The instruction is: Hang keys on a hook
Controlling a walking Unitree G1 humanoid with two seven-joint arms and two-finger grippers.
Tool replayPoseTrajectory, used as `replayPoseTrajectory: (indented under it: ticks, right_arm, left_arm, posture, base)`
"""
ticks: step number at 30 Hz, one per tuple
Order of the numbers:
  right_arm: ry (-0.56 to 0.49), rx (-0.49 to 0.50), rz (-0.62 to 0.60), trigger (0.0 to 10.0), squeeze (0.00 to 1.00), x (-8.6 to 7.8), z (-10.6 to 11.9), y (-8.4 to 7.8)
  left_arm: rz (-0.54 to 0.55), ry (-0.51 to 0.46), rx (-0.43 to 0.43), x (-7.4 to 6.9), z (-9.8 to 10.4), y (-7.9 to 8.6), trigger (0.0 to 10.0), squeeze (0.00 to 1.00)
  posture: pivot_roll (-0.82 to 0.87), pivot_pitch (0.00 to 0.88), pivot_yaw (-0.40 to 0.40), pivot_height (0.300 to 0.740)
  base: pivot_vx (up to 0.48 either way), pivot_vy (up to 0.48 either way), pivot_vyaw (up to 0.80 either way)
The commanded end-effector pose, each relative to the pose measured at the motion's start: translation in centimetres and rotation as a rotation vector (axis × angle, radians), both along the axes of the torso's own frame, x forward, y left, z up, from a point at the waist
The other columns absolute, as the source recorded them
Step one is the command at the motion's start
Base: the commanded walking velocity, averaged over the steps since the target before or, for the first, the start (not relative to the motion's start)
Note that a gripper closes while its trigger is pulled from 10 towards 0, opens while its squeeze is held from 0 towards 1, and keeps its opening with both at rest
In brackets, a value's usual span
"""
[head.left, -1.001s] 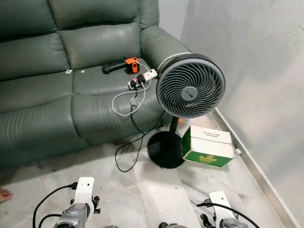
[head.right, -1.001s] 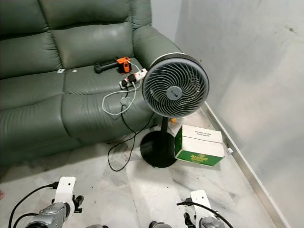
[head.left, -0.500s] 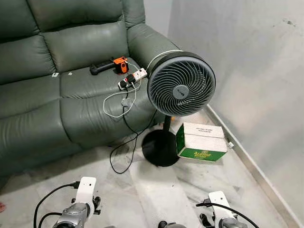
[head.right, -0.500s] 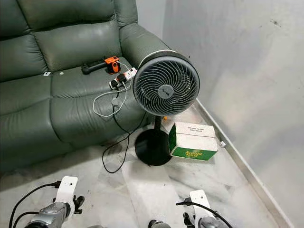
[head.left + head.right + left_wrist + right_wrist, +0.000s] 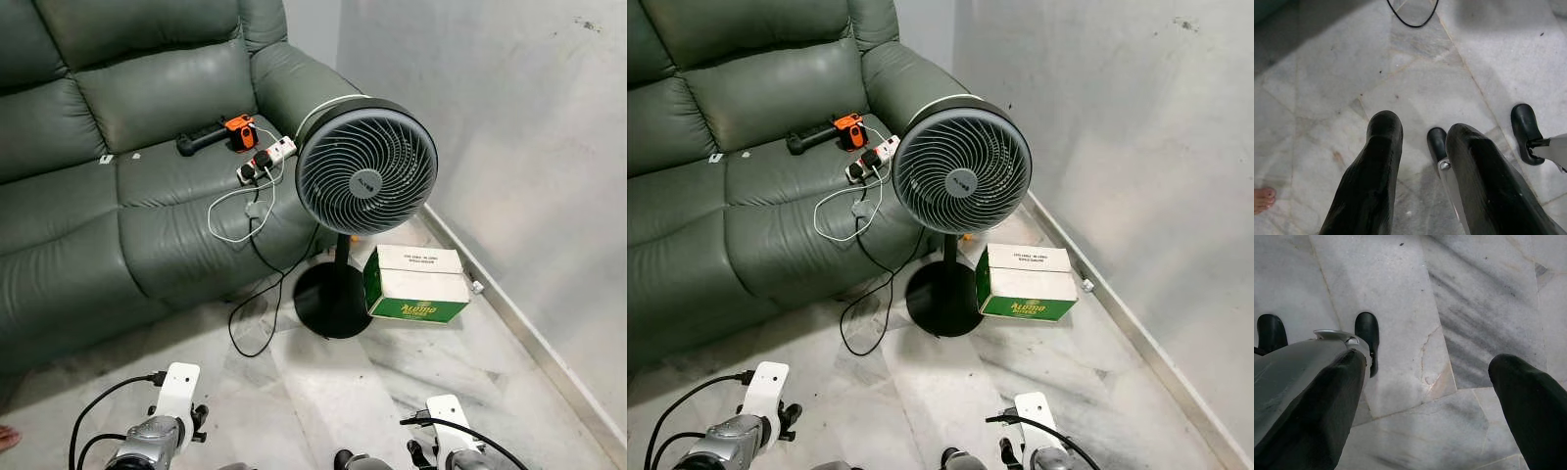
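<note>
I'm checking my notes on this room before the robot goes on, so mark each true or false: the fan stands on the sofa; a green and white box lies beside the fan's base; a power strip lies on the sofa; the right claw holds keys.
1. The fan stands on the sofa. False: it stands on the floor.
2. A green and white box lies beside the fan's base. True.
3. A power strip lies on the sofa. True.
4. The right claw holds keys. False: it is open and empty.

Marble floor (image 5: 323, 392) bearing a pedestal fan (image 5: 364, 176), a green-and-white box (image 5: 416, 285) beside its base, and a looping black cable (image 5: 257, 323).
</note>
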State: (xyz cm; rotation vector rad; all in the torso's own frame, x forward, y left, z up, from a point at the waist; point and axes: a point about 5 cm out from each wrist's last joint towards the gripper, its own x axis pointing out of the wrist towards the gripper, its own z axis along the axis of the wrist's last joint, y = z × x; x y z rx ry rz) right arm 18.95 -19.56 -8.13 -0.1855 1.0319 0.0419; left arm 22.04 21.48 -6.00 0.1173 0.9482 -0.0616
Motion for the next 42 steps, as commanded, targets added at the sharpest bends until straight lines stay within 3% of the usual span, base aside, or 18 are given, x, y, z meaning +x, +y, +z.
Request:
replayPoseTrajectory:
  ticks: [1, 11, 42]
  right_arm:
    - [0.015, 0.005, -0.004, 10.0, 0.00, -0.41, -0.21, 0.02]
    - [-0.006, 0.076, -0.043, 10.0, 0.00, -0.24, -0.13, 0.30]
    - [0.000, 0.044, 0.012, 10.0, 0.00, 0.25, 0.14, 0.04]
  left_arm:
    - [-0.016, 0.035, 0.015, -0.63, -0.30, 0.42, 10.0, 0.00]
    - [-0.037, 0.035, 0.040, -0.37, -0.16, 0.41, 10.0, 0.00]
    - [-0.067, 0.033, 0.031, 0.05, 0.02, 0.02, 10.0, 0.00]
  posture:
    - [-0.03, 0.181, 0.022, 0.740]
    - [-0.02, 0.168, 0.012, 0.740]
    - [-0.03, 0.160, 0.004, 0.740]
  base:
    - [0.000, 0.000, -0.66]
    - [0.000, 0.000, -0.12]
    - [0.000, 0.000, 0.00]
